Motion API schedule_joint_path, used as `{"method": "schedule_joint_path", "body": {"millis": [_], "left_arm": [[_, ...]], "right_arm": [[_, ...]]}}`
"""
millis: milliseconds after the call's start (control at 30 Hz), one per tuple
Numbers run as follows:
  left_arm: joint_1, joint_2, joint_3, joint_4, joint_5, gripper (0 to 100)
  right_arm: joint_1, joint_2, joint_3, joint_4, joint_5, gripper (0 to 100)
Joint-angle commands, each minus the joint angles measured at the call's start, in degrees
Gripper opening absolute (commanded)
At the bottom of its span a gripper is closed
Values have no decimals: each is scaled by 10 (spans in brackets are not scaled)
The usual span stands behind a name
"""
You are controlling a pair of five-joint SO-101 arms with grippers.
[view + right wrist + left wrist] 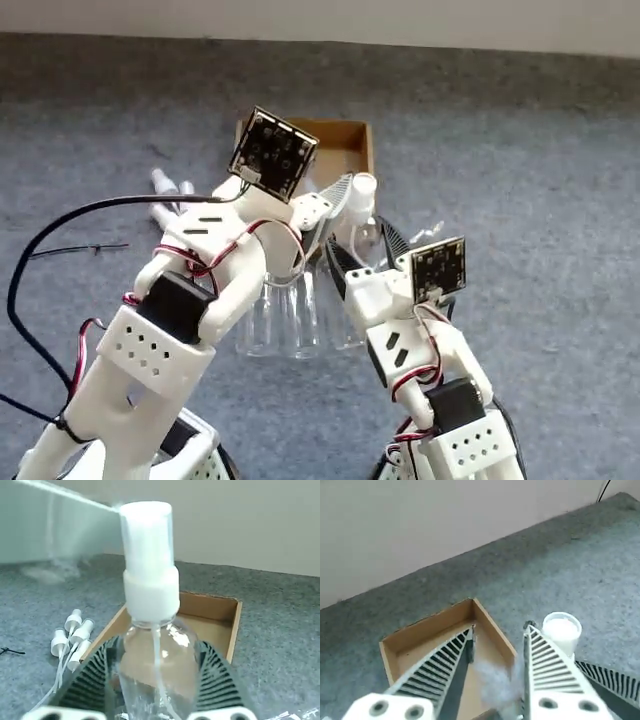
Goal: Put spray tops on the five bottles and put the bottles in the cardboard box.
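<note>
Bottle stands upright, its spray top fitted, clamped at the body by the right pincer. Cardboard box lies just beyond it, so this arm looks nearer. Left pincer hangs with jaws apart, just beside the top.

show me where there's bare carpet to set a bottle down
Bare carpet lies right of the cardboard box, out to the view's edge, and behind it up to the wall. Crowded: loose spray tops left of the box, clear bottles in front of it.
</note>
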Motion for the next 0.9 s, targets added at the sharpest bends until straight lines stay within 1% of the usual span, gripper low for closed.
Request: {"method": "schedule_joint_path", "body": {"millis": [0, 67, 167, 267, 333, 767, 867], "left_arm": [[11, 1, -4, -21, -5, 158], [7, -4, -8, -21, -6, 158], [6, -1, -66, -12, -6, 158], [12, 0, -122, 22, -6, 158], [18, 0, -134, 33, -6, 158], [24, 0, -47, 35, -8, 158], [24, 0, -39, 33, -31, 158]], "right_arm": [[6, -9, -25, -11, -4, 5], [6, -9, -25, -11, -4, 5], [6, -9, -25, -11, -4, 5], [6, -9, -25, -11, -4, 5], [6, -9, -25, -11, -4, 5], [6, -9, -25, -11, -4, 5], [6, -9, -25, -11, -4, 5]]}}
